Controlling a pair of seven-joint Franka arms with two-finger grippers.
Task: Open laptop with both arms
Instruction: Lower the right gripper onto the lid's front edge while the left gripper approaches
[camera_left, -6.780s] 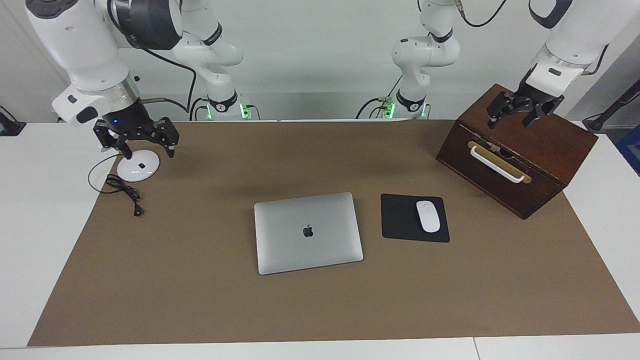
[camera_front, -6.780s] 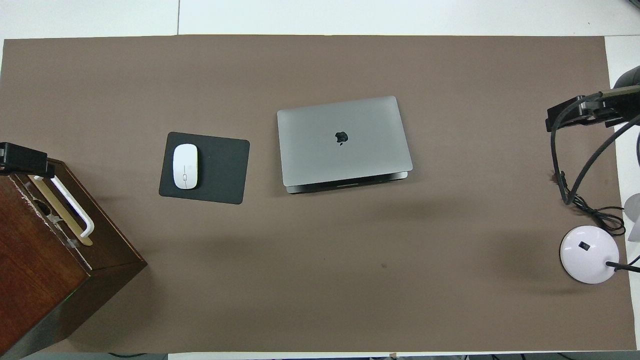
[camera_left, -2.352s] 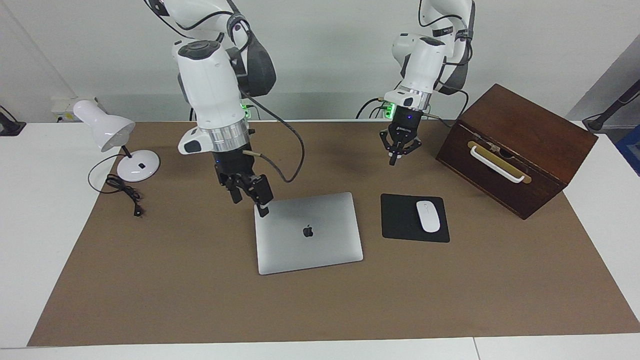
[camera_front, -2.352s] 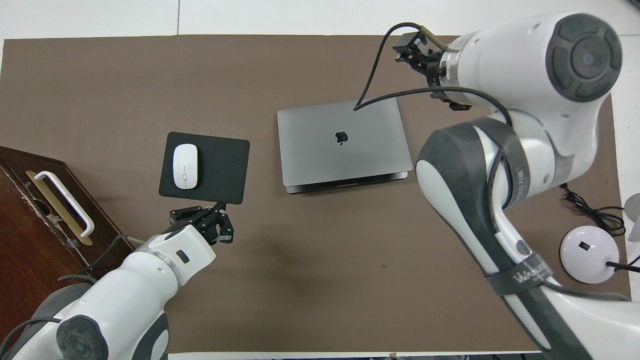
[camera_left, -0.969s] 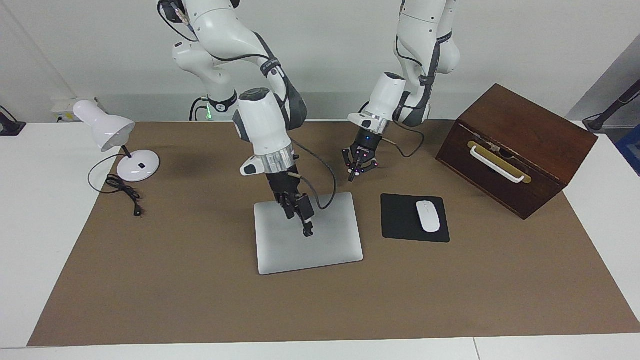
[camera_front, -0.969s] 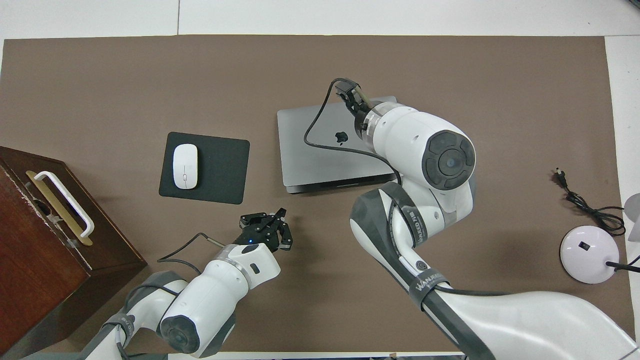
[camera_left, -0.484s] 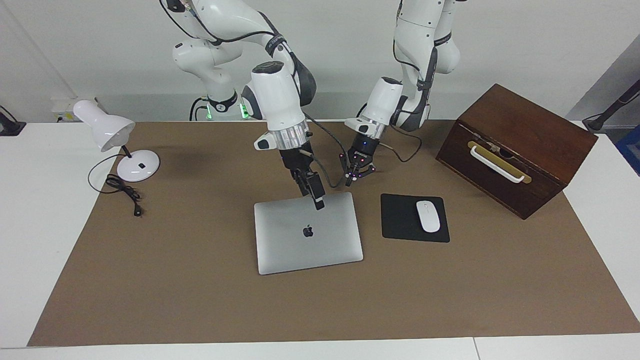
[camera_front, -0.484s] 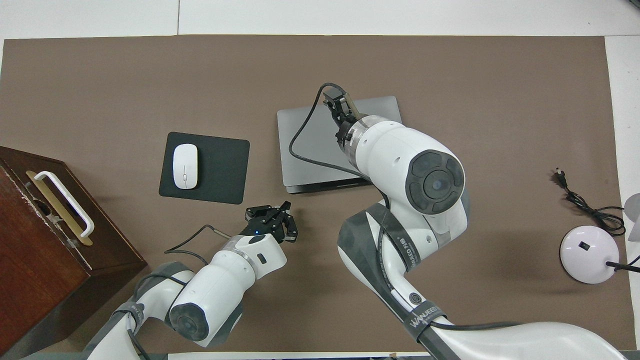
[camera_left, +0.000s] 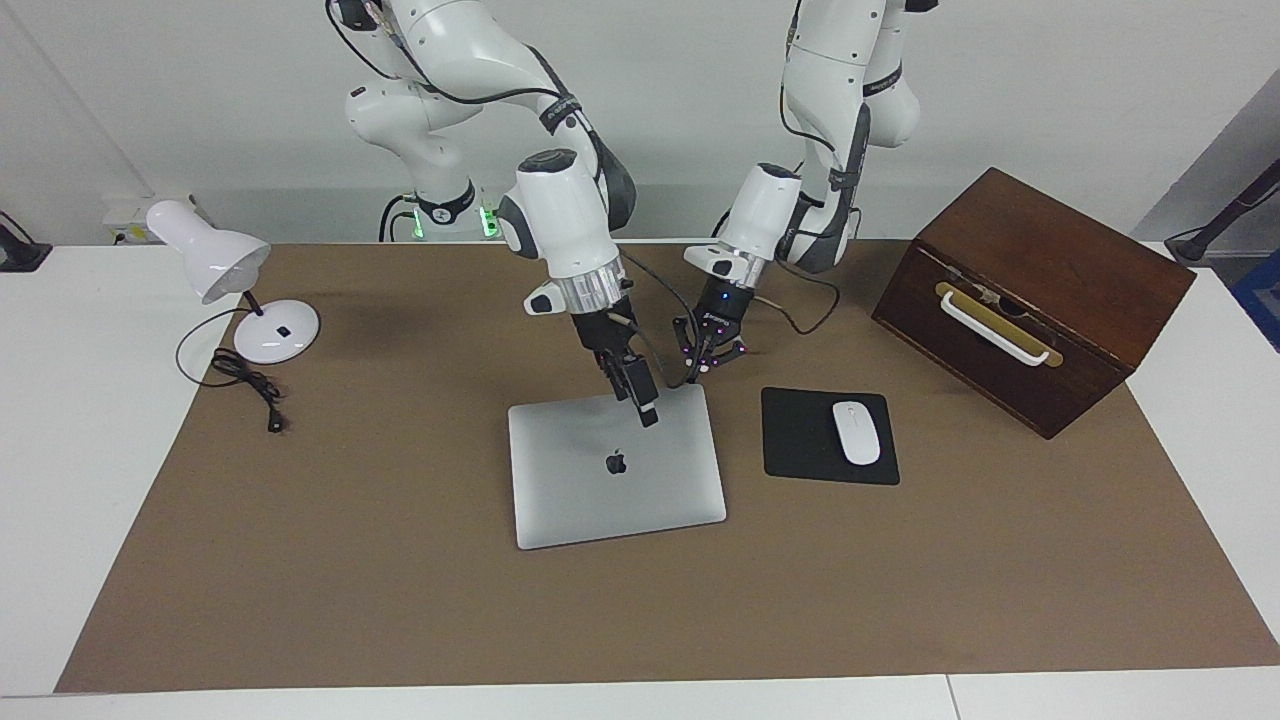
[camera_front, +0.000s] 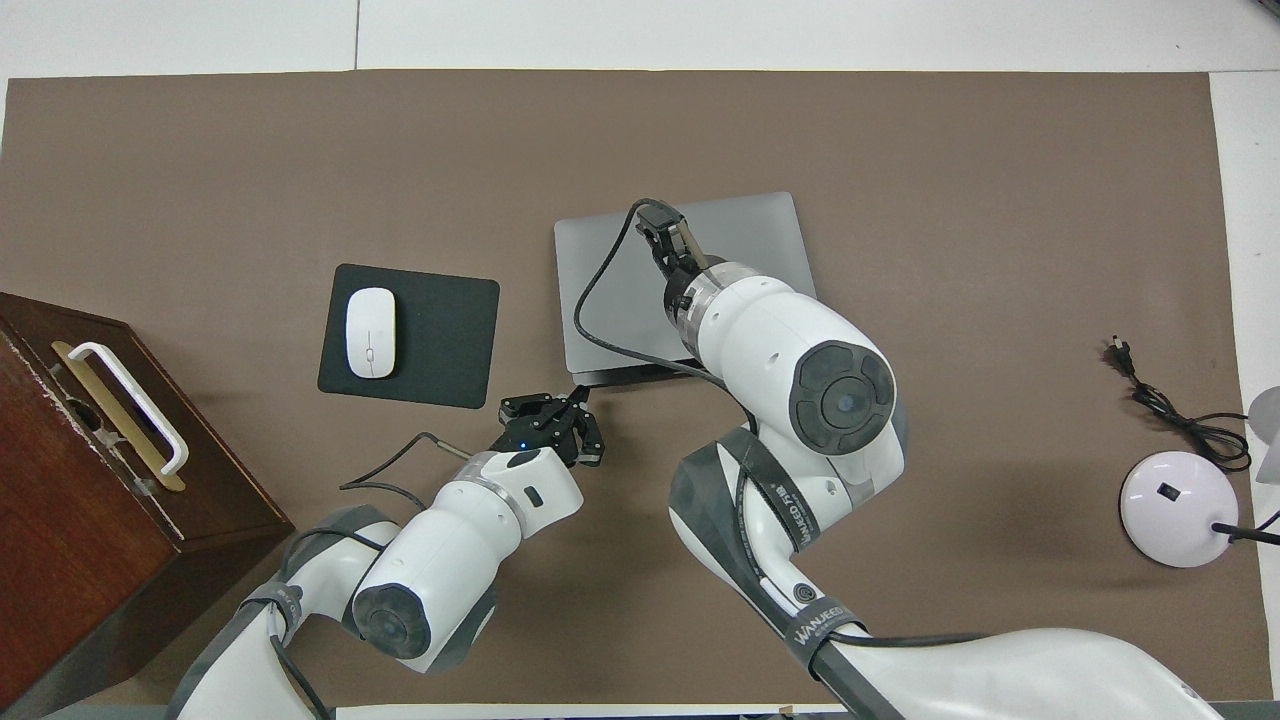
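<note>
The closed laptop (camera_left: 616, 466) lies mid-table beside the mouse pad (camera_left: 828, 436). The right gripper (camera_left: 646, 410), whose fingers I cannot tell, hovers over its robot-side edge; the left gripper (camera_left: 701, 362), clenched empty, nears that corner. Approach step; next, catching the lid's edge.

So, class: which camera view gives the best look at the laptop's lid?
The facing view: the laptop lies closed with nearly the whole lid and its dark logo showing; only the right gripper crosses the edge nearest the robots. In the overhead view the right arm covers the logo and much of the lid.
</note>
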